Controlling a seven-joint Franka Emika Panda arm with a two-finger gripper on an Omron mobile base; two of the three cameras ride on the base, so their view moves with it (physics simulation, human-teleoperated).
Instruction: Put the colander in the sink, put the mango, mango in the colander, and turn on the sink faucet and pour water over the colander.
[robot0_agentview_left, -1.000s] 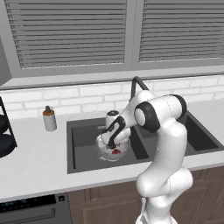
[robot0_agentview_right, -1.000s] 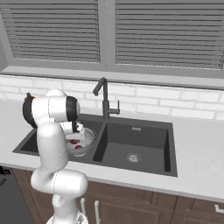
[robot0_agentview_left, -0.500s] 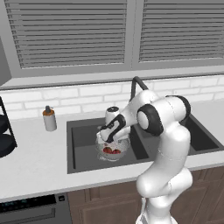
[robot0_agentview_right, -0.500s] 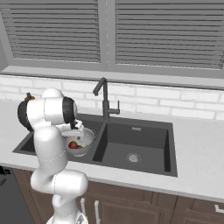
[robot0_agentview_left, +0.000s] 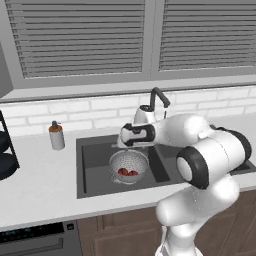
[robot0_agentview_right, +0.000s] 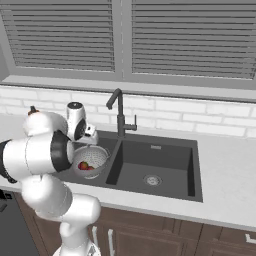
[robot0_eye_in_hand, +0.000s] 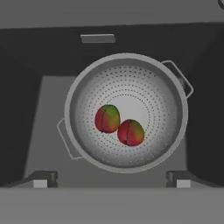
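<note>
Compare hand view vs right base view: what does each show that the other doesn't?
Hand view alone: the claw open, the colander's side handles, and greenish patches on both mangos.

Right base view alone: the sink faucet, the right basin's drain, the window blinds.

Both: the colander in the sink with two mangos inside.

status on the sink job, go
Pincer open, empty, above the colander. Both mangos in it, colander in the sink's left basin. Faucet untouched, no water. Nothing in the way.
</note>
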